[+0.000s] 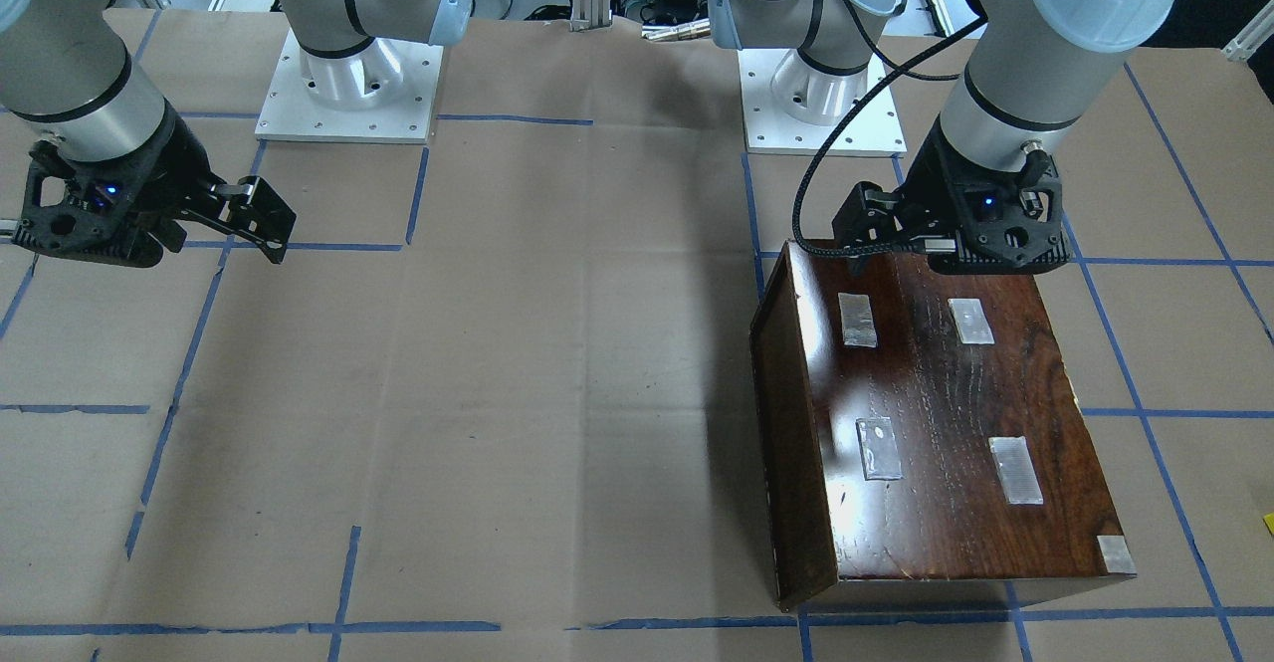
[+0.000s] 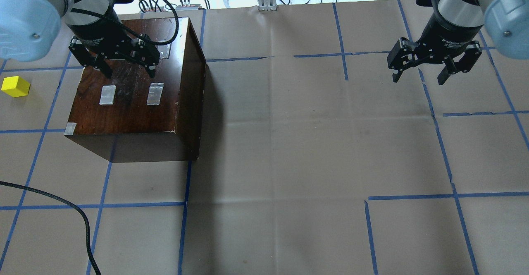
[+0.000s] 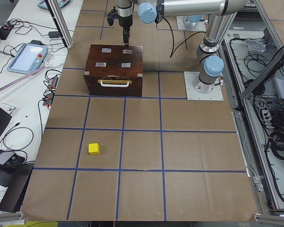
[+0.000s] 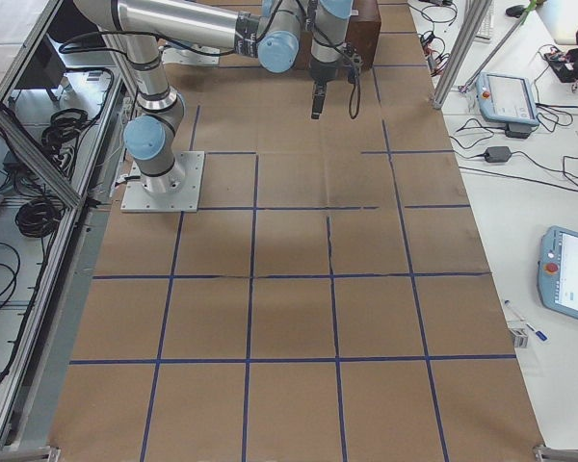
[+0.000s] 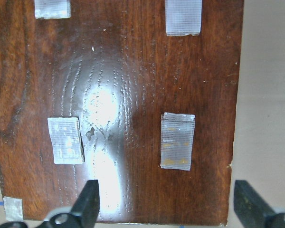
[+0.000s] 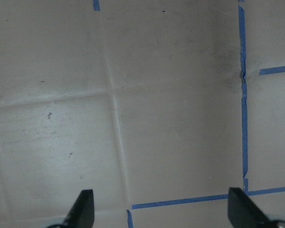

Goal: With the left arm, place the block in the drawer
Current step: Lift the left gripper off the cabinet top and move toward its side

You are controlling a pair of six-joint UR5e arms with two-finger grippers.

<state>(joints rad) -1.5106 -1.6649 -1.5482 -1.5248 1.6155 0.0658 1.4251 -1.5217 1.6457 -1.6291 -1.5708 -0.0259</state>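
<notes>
A: What is the left hand (image 2: 129, 70) doing?
B: It's wide open, holding nothing, up over the cabinet (image 2: 136, 101) top, one finger by its side edge.
A: Room to move?
B: Lots of surface (image 2: 289, 142) between it and the right hand (image 2: 419, 78), open too.
A: How many things?
B: One cabinet, one shut drawer (image 3: 114, 87), six tape patches (image 2: 108, 95), one block (image 2: 15, 86): small, yellow, on the surface, off to the left hand's left.

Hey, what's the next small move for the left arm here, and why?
Probably shift the open left end effector from above the cabinet toward its handle side and lower it. The drawer looks shut and the block sits on the table, so the drawer likely needs opening first.
</notes>
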